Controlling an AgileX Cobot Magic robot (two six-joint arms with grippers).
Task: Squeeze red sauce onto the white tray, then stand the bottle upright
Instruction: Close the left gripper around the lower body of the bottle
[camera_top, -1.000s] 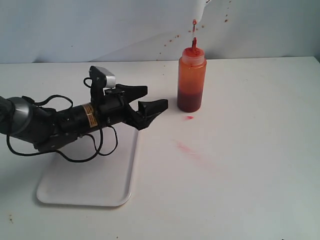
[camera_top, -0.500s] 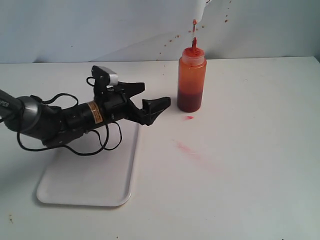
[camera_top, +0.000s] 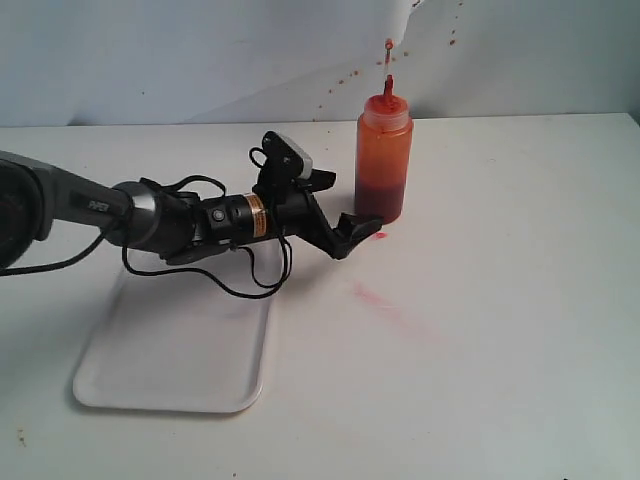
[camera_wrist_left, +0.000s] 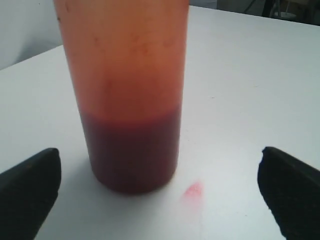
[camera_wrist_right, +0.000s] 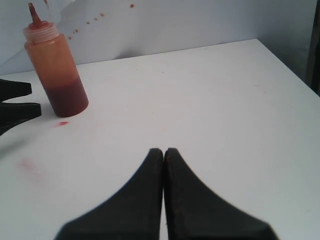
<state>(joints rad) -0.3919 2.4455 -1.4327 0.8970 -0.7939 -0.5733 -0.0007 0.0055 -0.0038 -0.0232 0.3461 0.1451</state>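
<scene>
The counter (camera_top: 520, 300) is recorded with the white tray (camera_top: 170, 360) lying toward its front left corner. The bottle (camera_top: 383, 165) is found upright near the rear edge, about mid-width. The left gripper (camera_wrist_left: 160, 165) is spread wide, its fingers (camera_wrist_left: 27, 187) set either side of the bottle's base and clear of it. The right gripper (camera_wrist_right: 164, 152) is pressed together, holding nothing. A small drop of red sauce (camera_wrist_left: 193, 190) is noted on the counter just beside the base.
</scene>
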